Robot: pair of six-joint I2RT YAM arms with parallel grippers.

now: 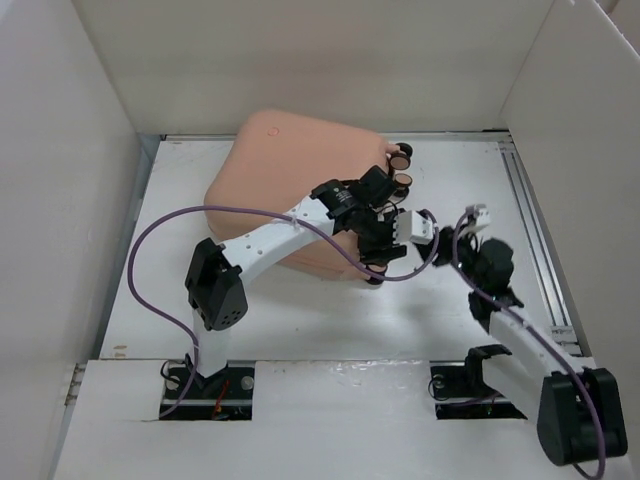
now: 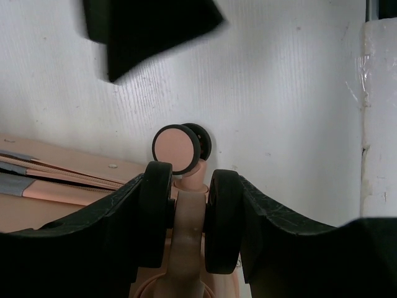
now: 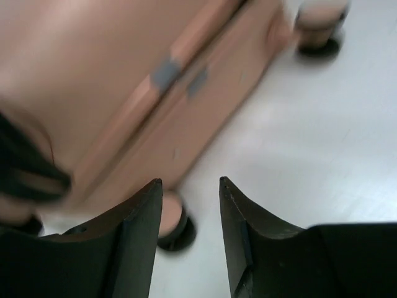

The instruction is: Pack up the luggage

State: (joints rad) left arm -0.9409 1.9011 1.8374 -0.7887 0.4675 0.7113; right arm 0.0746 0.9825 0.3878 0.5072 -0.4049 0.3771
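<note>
The luggage (image 1: 290, 170), a peach-pink hard-shell case, lies closed on the white table. In the right wrist view its seamed side wall (image 3: 124, 81) fills the upper left. My left gripper (image 1: 383, 250) is at the case's near right corner, shut on a peach-pink part of it. A caster (image 2: 177, 148) stands just beyond. My right gripper (image 1: 440, 235) hovers right of that corner. Its jaws (image 3: 189, 183) are open with nothing between them, and a caster (image 3: 169, 214) on the table peeks out behind the left finger.
Two more casters (image 1: 401, 168) stick out at the case's far right corner. White walls (image 1: 60, 180) box in the table on the left, back and right. A metal rail (image 1: 535, 230) runs along the right side. A purple cable (image 1: 150, 240) loops off the left arm.
</note>
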